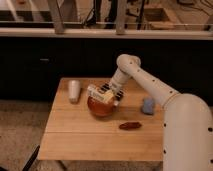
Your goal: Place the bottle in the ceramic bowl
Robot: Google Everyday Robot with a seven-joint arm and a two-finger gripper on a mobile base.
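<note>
1. Wood table [85, 142] fills the middle of your view, and everything you need sits on its far half.
2. Your white arm [150, 85] comes in from the lower right, bends at the elbow near the dark back wall [45, 60], and angles down to the left toward the bowl.
3. You have the gripper [106, 95] right over the ceramic bowl [102, 110], at its far rim.
4. The gripper is clamped on the bottle [95, 92]. Its cream body and yellowish label stick out to the left of the dark fingers [113, 94].
5. The bottle lies roughly level, slightly tilted, across the top of the bowl at the far-left rim. You can't tell whether it touches the rim.
6. The bowl is glossy orange-brown and stands upright on the table, near the middle of the far half.
7. A plain white tapered cylinder [74, 91] stands just left of the bowl, clear of it.
8. A small blue-grey object [148, 105] sits to the right of the bowl, close to the arm.
9. A dark red oblong thing [130, 125] lies flat in front of the bowl and to its right, apart from it.
</note>
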